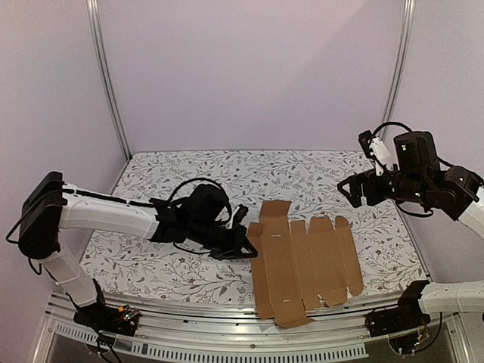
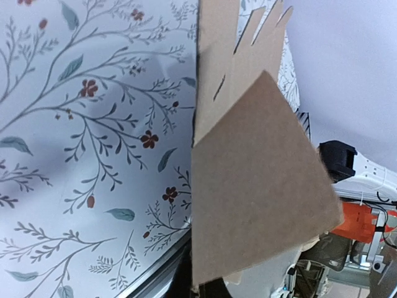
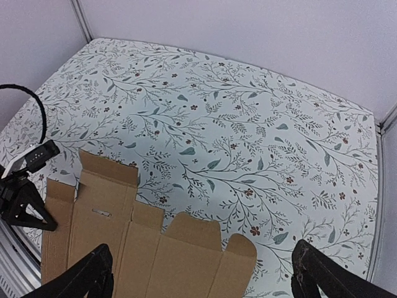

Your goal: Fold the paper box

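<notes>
At the near edge, the paper box [image 1: 302, 265] is seen held up by its left edge as an unfolded die-cut sheet of brown cardboard over the floral-patterned table [image 1: 174, 181]. Its nearest tabs are carried out past the table's edge, over the metal rail [image 1: 227, 336]. The sheet is held right of the table's middle, with its creased panels side by side and more tabbed flaps pointing toward the far side.

The left gripper [image 1: 248, 243] is held above the table at the sheet's left edge, with its arm stretched across the table from the left. Its jaws are closed. In the left wrist view a cardboard flap is shown rising from between them, tilted up off the patterned surface, while the rest of the sheet is lifted with it. The jaws themselves are mostly hidden behind that flap.

Farther back and to the right, the right gripper [image 1: 349, 190] is held well above the table, apart from the sheet and just beyond its far right corner. Its fingers [image 3: 93, 273] are spread wide and nothing is held between them. In the right wrist view the sheet is framed below the gap. Behind everything, the plain pale walls [image 1: 249, 76] are seen.
</notes>
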`<move>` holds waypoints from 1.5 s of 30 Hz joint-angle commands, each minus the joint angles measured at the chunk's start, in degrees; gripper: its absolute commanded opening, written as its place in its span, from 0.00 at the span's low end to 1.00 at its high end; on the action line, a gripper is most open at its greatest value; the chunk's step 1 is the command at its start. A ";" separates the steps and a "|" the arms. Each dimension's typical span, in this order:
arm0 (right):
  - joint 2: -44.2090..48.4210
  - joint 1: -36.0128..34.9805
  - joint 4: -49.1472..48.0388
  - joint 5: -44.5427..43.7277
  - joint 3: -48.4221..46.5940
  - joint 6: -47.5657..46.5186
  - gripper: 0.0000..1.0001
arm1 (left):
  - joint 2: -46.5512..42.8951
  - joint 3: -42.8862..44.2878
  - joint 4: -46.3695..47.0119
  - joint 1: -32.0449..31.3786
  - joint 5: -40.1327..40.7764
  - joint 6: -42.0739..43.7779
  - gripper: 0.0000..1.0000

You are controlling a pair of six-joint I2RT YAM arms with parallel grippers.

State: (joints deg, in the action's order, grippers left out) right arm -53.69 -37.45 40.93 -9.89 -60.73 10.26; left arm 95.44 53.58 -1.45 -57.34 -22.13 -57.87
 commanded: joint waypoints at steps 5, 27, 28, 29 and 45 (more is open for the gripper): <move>-3.91 -1.70 -7.71 20.77 -5.02 -15.52 0.99 | -5.18 13.08 -28.56 2.36 3.88 23.33 0.00; -18.52 -17.90 -9.17 25.98 -16.15 -42.33 0.78 | -9.96 29.69 -54.51 2.12 25.57 46.40 0.00; -19.60 -19.08 -8.57 24.32 -17.05 -43.49 0.73 | -9.98 29.85 -54.58 2.00 26.72 46.90 0.00; -21.05 -20.15 -8.15 22.64 -17.84 -44.04 0.69 | -9.86 29.93 -54.63 1.90 27.42 47.29 0.00; -32.83 -23.19 -21.92 13.53 -19.43 -42.72 0.41 | -9.33 29.92 -54.62 0.24 28.31 47.85 0.00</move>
State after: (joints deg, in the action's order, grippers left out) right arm -84.79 -60.01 25.17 6.48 -79.48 -33.28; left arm 86.24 82.59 -55.22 -56.25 5.87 -10.70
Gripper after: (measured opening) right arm 0.407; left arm 0.007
